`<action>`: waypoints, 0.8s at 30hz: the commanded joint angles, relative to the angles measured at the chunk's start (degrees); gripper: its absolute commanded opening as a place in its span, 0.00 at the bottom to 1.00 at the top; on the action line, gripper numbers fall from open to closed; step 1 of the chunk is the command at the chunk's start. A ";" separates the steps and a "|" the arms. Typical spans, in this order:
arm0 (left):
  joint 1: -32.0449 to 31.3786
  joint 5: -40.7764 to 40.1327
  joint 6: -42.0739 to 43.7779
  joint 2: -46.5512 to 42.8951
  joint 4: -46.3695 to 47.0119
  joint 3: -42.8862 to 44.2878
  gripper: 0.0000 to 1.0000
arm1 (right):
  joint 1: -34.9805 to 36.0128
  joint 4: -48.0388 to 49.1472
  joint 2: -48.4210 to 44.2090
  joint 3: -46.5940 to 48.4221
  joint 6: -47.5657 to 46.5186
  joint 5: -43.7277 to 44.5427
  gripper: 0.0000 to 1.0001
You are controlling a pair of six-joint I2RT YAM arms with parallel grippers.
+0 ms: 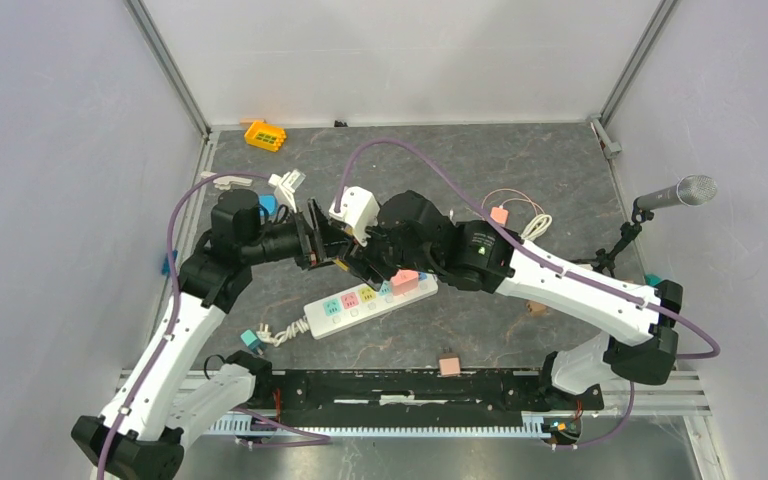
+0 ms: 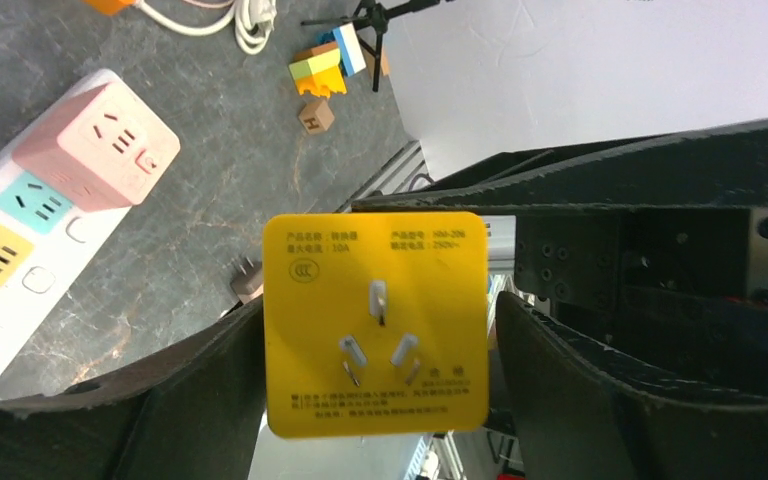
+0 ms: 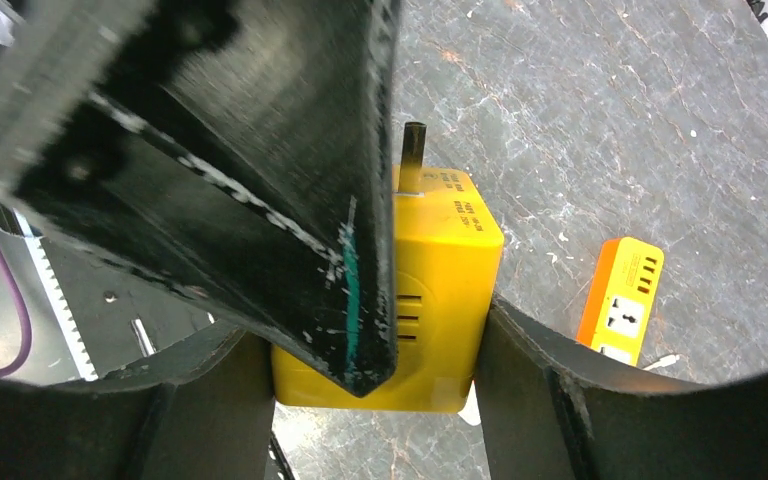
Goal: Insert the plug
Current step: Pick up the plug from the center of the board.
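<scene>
A yellow cube plug (image 2: 375, 325) with three pins on its face hangs in the air above the table. My right gripper (image 3: 370, 330) is shut on its two sides. My left gripper (image 2: 378, 310) straddles the same plug with its jaws open: the left finger touches one edge and a gap shows at the right finger (image 2: 580, 390). That right finger lies across the plug's body (image 3: 440, 270) in the right wrist view. Both grippers (image 1: 335, 248) meet over the table's middle. The white power strip (image 1: 370, 300), with coloured sockets (image 2: 0, 250), lies just below them.
A pink cube adapter (image 2: 95, 145) sits in the strip's end socket. An orange socket block (image 3: 620, 300) lies on the table at the back left (image 1: 265, 135). A small brown plug (image 1: 449, 365), a teal plug (image 1: 251, 339), white cables (image 1: 530, 222) and a microphone stand (image 1: 675, 192) are around.
</scene>
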 commanded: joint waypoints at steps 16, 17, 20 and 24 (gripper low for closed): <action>-0.65 -5.80 -11.99 2.71 -0.46 0.41 0.07 | -2.09 13.15 -8.52 -9.67 13.10 5.63 0.98; -0.65 -6.10 -14.60 3.04 -0.03 -0.01 0.07 | -2.76 15.36 -10.32 -13.11 14.84 5.12 0.98; -0.61 -5.08 -22.40 3.55 3.31 -2.84 0.05 | -5.70 23.55 -17.01 -22.68 21.30 4.42 0.98; -0.63 -1.15 -36.27 3.31 13.41 -9.80 0.02 | -9.35 35.06 -25.59 -35.20 29.61 3.01 0.98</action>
